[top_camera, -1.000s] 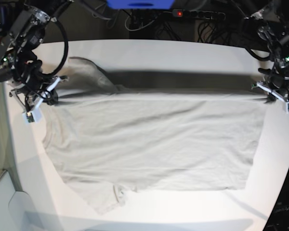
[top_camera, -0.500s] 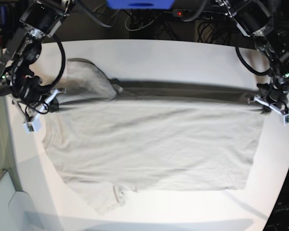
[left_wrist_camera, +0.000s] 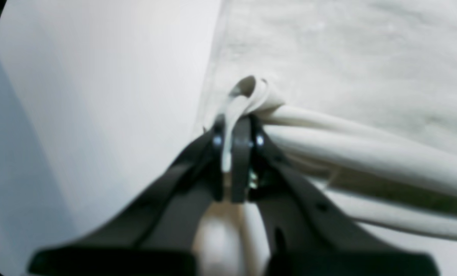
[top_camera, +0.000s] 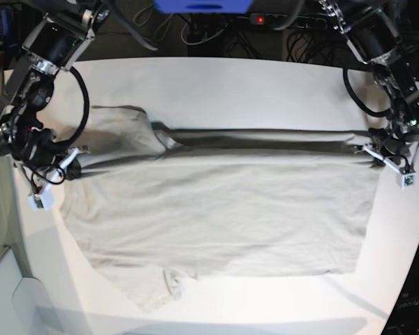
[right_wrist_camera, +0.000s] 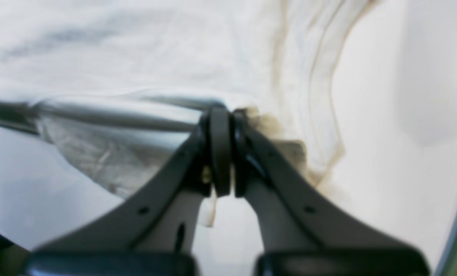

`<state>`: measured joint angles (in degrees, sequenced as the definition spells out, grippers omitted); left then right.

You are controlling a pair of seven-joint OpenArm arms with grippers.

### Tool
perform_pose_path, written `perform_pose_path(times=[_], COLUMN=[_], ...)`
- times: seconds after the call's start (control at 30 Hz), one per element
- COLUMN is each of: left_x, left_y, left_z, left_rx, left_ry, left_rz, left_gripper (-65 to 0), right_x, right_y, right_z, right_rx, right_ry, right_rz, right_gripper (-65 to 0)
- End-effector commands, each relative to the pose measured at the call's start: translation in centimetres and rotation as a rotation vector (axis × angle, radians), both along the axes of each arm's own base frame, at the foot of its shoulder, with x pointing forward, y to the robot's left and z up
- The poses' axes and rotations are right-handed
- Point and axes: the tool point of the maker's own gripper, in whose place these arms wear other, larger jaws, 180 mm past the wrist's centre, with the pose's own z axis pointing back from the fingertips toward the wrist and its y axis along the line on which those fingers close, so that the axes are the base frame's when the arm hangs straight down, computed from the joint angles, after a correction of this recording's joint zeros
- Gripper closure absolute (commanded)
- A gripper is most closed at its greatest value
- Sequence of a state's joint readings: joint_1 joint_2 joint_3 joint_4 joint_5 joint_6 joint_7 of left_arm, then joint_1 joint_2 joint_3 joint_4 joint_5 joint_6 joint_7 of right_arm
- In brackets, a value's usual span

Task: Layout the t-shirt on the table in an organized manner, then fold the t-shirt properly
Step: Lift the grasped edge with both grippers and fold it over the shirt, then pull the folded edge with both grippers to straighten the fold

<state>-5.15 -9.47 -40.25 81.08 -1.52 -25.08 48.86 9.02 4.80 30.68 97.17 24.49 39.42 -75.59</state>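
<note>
Smooth matte white desk (top_camera: pixel 265 77) with a curved rim carries the soft beige-grey t-shirt (top_camera: pixel 223 216), its near half lying flat and faintly creased. Farther back, the left hand (left_wrist_camera: pixel 234 126) is clamped on a bunched hem corner and the right hand (right_wrist_camera: pixel 221 115) pinches the opposite corner, drawing a taut fold.

t-shirt (top_camera: pixel 216 209): plain lt beige-grey, no print
table (top_camera: pixel 265 84): matte white
gripper fingers (left_wrist_camera: pixel 240 161): dk grey/blk

Dark fingers (left_wrist_camera: pixel 240 153) pinch a bunched t-shirt (left_wrist_camera: pixel 328 142) fold above the table (left_wrist_camera: pixel 98 96).
</note>
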Motion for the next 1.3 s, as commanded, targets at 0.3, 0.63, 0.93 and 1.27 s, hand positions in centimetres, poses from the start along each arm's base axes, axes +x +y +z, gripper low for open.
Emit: perform_pose_path(times=[0.3,0.63,0.93,1.27], left_x=[2.8,4.2,4.8,4.6], left_y=[1.0,0.5,0.5,0.5], left_z=[3.5,2.0,2.3,2.1], left_rx=[0.028,-0.039,-0.045,-0.046], left_ry=[-0.109,-0.088,-0.099,-0.093], left_rz=[0.012,0.022,0.022,0.024], left_gripper=[-1.6,-1.6,-1.8,-1.9], right_x=[1.6,1.7,1.6,1.5], right_y=[1.9,1.8,1.1,1.3], right_z=[1.5,1.6,1.7,-0.6], right_rx=[-0.01,-0.012,-0.03,0.019], right_ry=[-0.084,-0.087,-0.084,-0.019], right_rz=[0.078,0.077,0.076,0.07], right_gripper=[0.0,0.0,0.0,0.0])
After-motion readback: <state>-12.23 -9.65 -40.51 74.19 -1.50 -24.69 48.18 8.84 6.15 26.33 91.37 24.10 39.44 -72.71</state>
